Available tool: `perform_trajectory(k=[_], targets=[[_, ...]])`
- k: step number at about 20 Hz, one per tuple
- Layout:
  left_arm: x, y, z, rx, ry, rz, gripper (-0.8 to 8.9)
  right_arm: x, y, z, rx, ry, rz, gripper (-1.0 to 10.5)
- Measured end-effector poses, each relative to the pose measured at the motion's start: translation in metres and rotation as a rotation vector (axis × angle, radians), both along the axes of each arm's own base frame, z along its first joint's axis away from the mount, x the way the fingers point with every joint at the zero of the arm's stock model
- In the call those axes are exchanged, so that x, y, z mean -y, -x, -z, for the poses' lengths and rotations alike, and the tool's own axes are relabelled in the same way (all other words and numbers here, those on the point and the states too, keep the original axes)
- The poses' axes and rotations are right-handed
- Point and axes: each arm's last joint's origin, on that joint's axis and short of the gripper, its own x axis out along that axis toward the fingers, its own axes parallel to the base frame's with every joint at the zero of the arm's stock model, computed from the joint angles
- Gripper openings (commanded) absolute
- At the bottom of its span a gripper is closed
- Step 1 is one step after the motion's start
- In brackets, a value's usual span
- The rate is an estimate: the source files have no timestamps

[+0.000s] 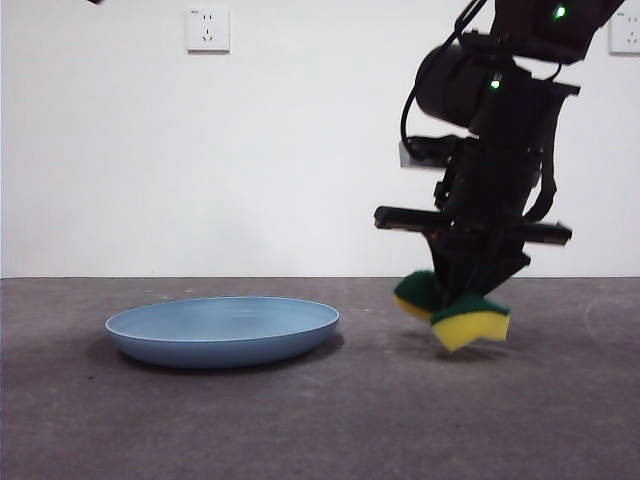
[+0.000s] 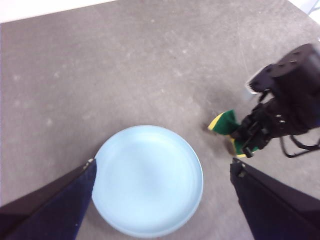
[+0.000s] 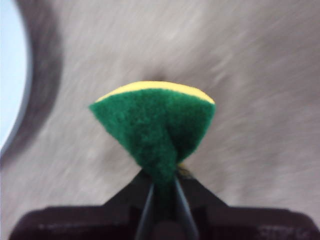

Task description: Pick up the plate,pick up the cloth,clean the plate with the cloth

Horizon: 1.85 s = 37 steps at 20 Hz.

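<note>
Front: right gripper point(image 1: 462, 305) clamped on cloth point(image 1: 455, 312), lifted just off table point(image 1: 320, 420), beside plate point(image 1: 222, 330) lying flat; left wrist: left gripper point(image 2: 162, 172) spread wide above plate point(image 2: 148, 180); right wrist: cloth point(image 3: 155, 125) pinched, folded; probably soft, light; plate likely stiff, slick; rim grip advised.

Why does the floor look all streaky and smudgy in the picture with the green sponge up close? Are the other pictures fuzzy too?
Right wrist view: the table is smeared into streaks and the sponge, pinched in the right gripper, looks soft. Front view: sharp, with a dark shadow under the plate. Left wrist view: fairly clear; the left gripper is dark at the bottom.
</note>
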Motion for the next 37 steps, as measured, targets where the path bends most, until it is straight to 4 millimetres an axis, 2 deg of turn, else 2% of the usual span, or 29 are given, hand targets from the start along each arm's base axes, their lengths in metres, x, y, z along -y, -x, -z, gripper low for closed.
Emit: perform_trajectory(k=[3,6,7,9,13,14,16,17,18,19,20,21,25,29,31,33,37], targets=[[-0.003,0.008,0.000,-0.023,-0.008,0.000,4.44,0.000,0.000,0.003,-0.022,0.000,-0.006,2.9],[-0.003,0.009,0.002,-0.043,-0.016,0.000,4.44,0.002,0.000,0.004,-0.024,0.007,0.001,4.7],[-0.003,0.009,0.002,-0.044,-0.017,0.000,4.44,0.003,0.000,0.004,-0.022,0.022,0.009,5.1],[-0.002,0.009,0.002,-0.045,-0.017,0.005,4.44,0.004,0.000,0.004,-0.013,0.046,0.018,5.1],[-0.002,0.009,0.002,-0.045,-0.017,0.006,4.43,0.008,-0.002,0.001,-0.004,0.050,0.026,5.0],[-0.002,0.009,0.002,-0.045,-0.017,0.006,4.39,0.009,0.000,-0.005,0.010,0.045,0.024,5.0],[-0.002,0.009,0.002,-0.044,-0.018,0.005,4.38,0.012,0.006,-0.028,0.072,0.013,0.022,4.9],[-0.002,0.009,0.002,-0.041,-0.023,0.009,4.33,0.014,0.010,-0.041,0.105,-0.004,0.022,4.3],[-0.002,0.009,0.002,-0.035,-0.031,0.015,3.84,0.017,0.017,-0.057,0.142,-0.023,0.022,2.9],[-0.002,0.009,0.002,-0.031,-0.037,0.020,2.85,0.020,0.024,-0.069,0.163,-0.036,0.021,1.5],[-0.002,0.009,0.002,-0.027,-0.042,0.024,1.33,0.024,0.033,-0.083,0.185,-0.048,0.020,0.0],[-0.002,0.009,0.002,-0.024,-0.048,0.029,0.05,0.028,0.042,-0.095,0.206,-0.060,0.017,-0.1],[-0.002,0.009,0.001,-0.001,-0.072,0.047,-0.07,0.046,0.079,-0.144,0.352,-0.132,0.012,-0.1],[-0.004,0.011,0.001,0.056,-0.097,0.012,-0.08,0.059,0.113,-0.176,0.482,-0.184,-0.022,-0.1],[-0.006,0.021,0.009,0.113,-0.075,0.023,-0.08,0.062,0.133,-0.182,0.545,-0.216,-0.055,-0.1],[-0.010,0.035,0.025,0.190,-0.047,0.018,-0.08,0.069,0.153,-0.176,0.615,-0.218,-0.054,-0.1],[-0.020,0.056,0.078,0.273,0.012,-0.050,-0.08,0.085,0.183,-0.144,0.701,-0.195,-0.012,-0.1]])
